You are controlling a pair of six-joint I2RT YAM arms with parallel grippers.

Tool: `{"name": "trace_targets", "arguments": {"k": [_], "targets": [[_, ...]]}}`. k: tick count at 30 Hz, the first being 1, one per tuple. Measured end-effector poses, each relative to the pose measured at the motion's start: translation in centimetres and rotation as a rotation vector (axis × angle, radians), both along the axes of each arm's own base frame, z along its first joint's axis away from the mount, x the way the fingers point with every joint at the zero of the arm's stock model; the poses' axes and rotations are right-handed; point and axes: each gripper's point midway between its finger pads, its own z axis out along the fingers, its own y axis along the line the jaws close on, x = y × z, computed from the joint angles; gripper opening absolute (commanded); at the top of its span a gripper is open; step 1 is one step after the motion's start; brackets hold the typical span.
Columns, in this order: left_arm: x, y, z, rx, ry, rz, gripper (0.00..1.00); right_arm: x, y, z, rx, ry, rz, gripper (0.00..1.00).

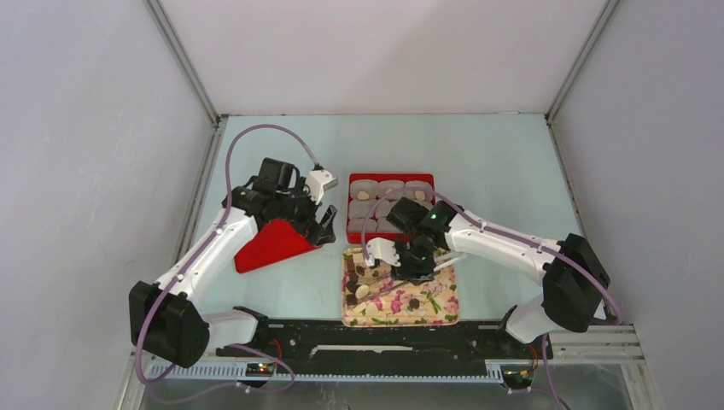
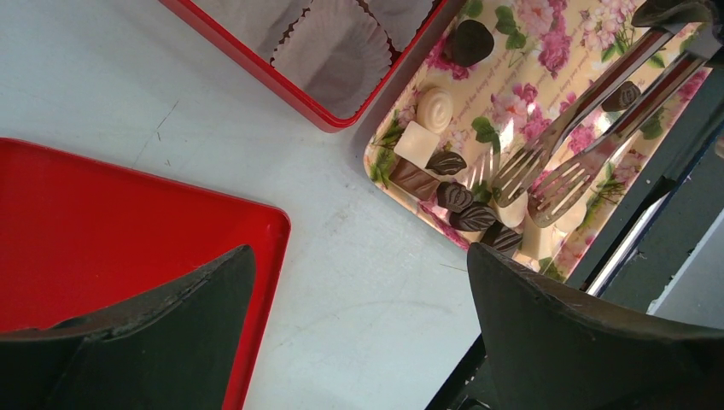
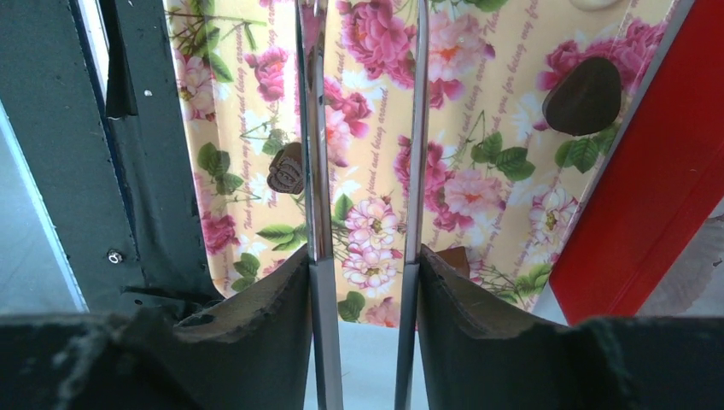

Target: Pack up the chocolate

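Chocolates lie on a floral tray [image 1: 434, 309]: cream pieces [image 2: 435, 107] and dark leaf-shaped ones [image 2: 455, 196] cluster at its corner, and a dark heart [image 2: 471, 40] lies apart. My right gripper [image 1: 401, 265] is shut on metal tongs [image 2: 580, 111]. Their forked tips rest low over the cluster, beside a cream piece. In the right wrist view my right gripper [image 3: 363, 256] presses the two tong arms [image 3: 316, 128], with dark pieces [image 3: 585, 94] on either side. My left gripper [image 2: 359, 256] is open and empty over bare table. It hangs between the red lid [image 2: 102, 231] and the tray.
A red box [image 1: 390, 177] lined with grey paper cups [image 2: 337, 51] stands behind the tray; some cups hold cream pieces. The red lid [image 1: 271, 243] lies to the left. A black rail [image 3: 128, 154] runs along the near edge.
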Motion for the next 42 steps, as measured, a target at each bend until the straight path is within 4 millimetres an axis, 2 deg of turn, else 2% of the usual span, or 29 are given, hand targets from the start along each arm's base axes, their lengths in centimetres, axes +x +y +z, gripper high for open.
{"name": "trace_targets", "arguments": {"k": [6, 12, 22, 29, 33, 37, 42], "targets": [[0.0, 0.0, 0.0, 0.0, -0.001, 0.0, 1.0, 0.4, 0.5, 0.1, -0.004, 0.002, 0.002, 0.3], [0.0, 0.0, 0.0, 0.0, -0.002, 0.0, 1.0, 0.7, 0.4, 0.8, 0.01, -0.004, -0.009, 0.26], [0.2, 0.0, 0.1, -0.002, -0.008, 0.0, 1.0, 3.0, -2.0, 5.6, 0.171, -0.047, -0.156, 0.25], [0.2, 0.0, 0.1, -0.001, -0.008, 0.001, 1.0, 7.9, -2.6, 7.4, 0.265, -0.11, -0.345, 0.28], [0.2, 0.0, 0.0, 0.003, -0.01, 0.004, 1.0, 10.4, -1.7, 8.0, 0.306, -0.14, -0.412, 0.28], [0.2, 0.1, 0.0, 0.003, -0.01, 0.005, 1.0, 12.9, -0.5, 7.5, 0.293, -0.144, -0.46, 0.29], [0.2, 0.1, 0.0, 0.004, -0.01, 0.004, 1.0, 15.4, 0.1, 5.8, 0.243, -0.139, -0.515, 0.31]]}}
